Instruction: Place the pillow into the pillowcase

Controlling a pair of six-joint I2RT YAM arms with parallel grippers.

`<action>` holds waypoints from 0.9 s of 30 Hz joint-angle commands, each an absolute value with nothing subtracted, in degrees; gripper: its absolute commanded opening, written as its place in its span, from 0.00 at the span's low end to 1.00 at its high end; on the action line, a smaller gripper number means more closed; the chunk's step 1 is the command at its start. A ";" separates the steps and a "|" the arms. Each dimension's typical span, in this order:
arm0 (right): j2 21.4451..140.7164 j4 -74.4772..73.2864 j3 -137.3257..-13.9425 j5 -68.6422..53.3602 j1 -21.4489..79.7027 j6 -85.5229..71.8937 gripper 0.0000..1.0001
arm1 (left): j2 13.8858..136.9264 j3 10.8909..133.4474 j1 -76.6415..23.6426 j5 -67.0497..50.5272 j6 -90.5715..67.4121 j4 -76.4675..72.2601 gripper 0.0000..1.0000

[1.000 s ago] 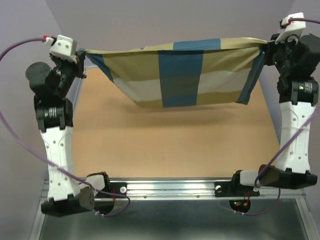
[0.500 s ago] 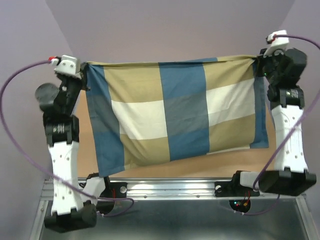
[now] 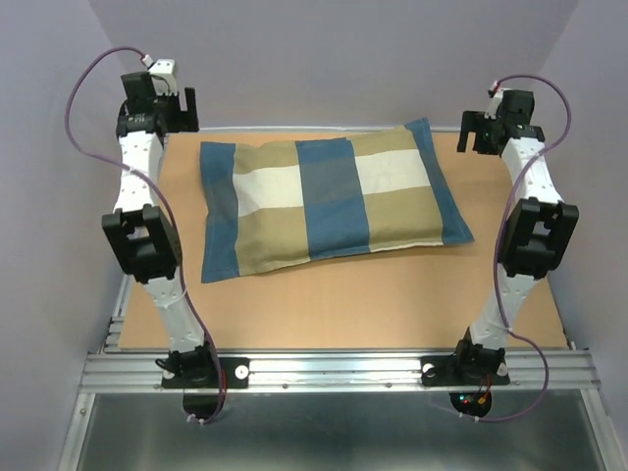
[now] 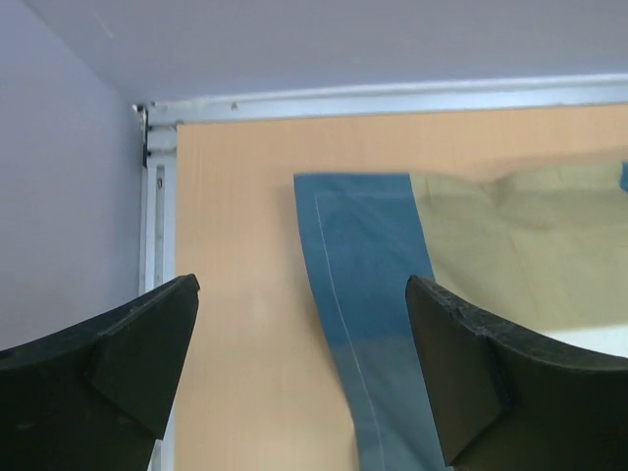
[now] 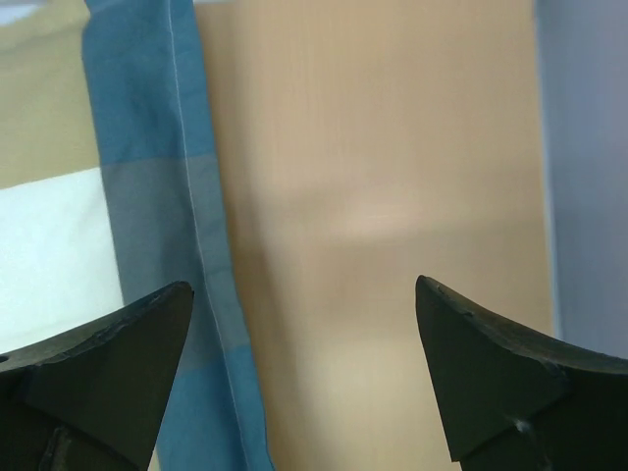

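The pillowcase [image 3: 329, 201], in blocks of blue, tan and cream, lies flat and thin on the wooden table [image 3: 343, 294]. The pillow itself does not show anywhere. My left gripper [image 3: 180, 106] hangs open above the far left corner of the table, just left of the cloth's blue edge [image 4: 373, 294], with nothing between its fingers [image 4: 304, 363]. My right gripper [image 3: 476, 134] hangs open by the far right corner, just right of the cloth's blue hem [image 5: 147, 147], and is empty too [image 5: 304, 363].
Purple-grey walls close in the table at the back and on both sides. An aluminium rail [image 3: 334, 368] runs along the near edge with both arm bases on it. A metal frame [image 4: 392, 98] borders the far edge.
Both grippers held the pillowcase's top corners stretched in the air. They have opened and let go, and it now lies on the table. Both arms have reached out to the far corners.
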State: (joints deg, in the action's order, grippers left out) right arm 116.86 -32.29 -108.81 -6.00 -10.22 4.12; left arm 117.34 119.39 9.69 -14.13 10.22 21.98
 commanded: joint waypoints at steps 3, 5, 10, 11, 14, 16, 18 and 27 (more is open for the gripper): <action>104.60 -31.38 -110.40 -6.50 -10.72 5.45 1.00 | 100.29 112.59 9.58 -16.51 10.99 22.14 0.99; 103.19 -31.29 -108.37 -6.94 -10.72 5.71 1.00 | 99.67 111.72 9.58 -17.83 12.29 24.51 0.99; 100.11 -31.64 -102.07 -11.15 -10.72 5.63 1.00 | 94.93 103.20 7.65 -17.14 14.76 22.86 0.99; 98.37 -31.90 -100.56 -14.29 -10.72 5.45 1.00 | 92.92 99.18 6.25 -16.44 15.03 22.42 0.99; 95.37 -32.26 -94.04 -18.27 -10.64 3.87 1.00 | 89.40 91.78 3.70 -14.77 14.94 19.78 0.99; 92.65 -32.34 -86.86 -20.91 -10.63 2.82 1.00 | 85.36 82.91 0.64 -13.19 14.07 17.68 0.99; 90.10 -32.26 -80.26 -22.32 -10.63 3.07 1.00 | 81.31 74.41 -1.91 -12.04 13.45 13.72 0.99; 83.41 -30.15 -66.71 -22.06 -10.63 4.13 1.00 | 77.17 61.88 -6.42 -10.90 10.11 8.44 0.99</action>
